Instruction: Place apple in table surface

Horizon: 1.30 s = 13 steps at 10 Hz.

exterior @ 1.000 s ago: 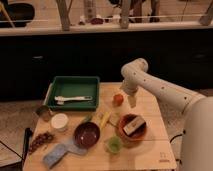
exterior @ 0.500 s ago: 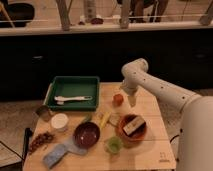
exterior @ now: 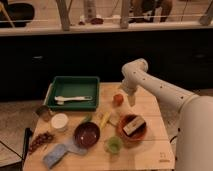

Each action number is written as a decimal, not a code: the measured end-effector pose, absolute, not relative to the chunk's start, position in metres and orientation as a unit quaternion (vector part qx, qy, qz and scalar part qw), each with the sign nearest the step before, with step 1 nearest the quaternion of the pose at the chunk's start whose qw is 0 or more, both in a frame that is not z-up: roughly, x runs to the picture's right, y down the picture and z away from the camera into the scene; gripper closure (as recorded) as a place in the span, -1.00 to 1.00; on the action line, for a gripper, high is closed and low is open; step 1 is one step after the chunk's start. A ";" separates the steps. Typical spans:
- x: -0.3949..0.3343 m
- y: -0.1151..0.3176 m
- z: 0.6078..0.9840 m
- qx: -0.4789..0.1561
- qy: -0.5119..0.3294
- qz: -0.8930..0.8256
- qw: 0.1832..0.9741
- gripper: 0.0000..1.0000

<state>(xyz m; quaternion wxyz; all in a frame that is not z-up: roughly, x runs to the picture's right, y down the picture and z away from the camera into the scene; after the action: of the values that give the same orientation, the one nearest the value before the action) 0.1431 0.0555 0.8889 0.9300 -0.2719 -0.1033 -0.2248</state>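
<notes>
The apple, small, round and orange-red, rests on the light wooden table surface, just right of the green tray. My gripper hangs down from the white arm and is close beside the apple on its right. I cannot tell whether it touches the apple.
The green tray at back left holds a white utensil. In front stand a dark red bowl, an orange bowl with a box in it, a green cup, a yellow banana-like item, a white lid and a blue cloth.
</notes>
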 end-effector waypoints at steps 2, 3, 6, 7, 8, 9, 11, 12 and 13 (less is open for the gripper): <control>0.143 0.055 0.891 -0.270 -0.109 -0.230 0.928 -0.60; 0.142 0.055 0.892 -0.269 -0.112 -0.234 0.927 -0.60; 0.140 0.054 0.895 -0.267 -0.120 -0.244 0.925 -0.60; 0.140 0.054 0.896 -0.266 -0.122 -0.247 0.924 -0.60; 0.138 0.053 0.897 -0.265 -0.125 -0.251 0.923 -0.60; 0.138 0.053 0.898 -0.264 -0.127 -0.253 0.922 -0.60; 0.137 0.053 0.899 -0.263 -0.131 -0.259 0.920 -0.60; 0.137 0.053 0.900 -0.262 -0.134 -0.262 0.919 -0.60; 0.137 0.053 0.900 -0.261 -0.135 -0.263 0.919 -0.60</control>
<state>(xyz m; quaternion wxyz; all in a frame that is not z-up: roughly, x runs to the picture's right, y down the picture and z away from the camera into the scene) 0.1367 0.0529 0.9003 0.9187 -0.2612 -0.1354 -0.2635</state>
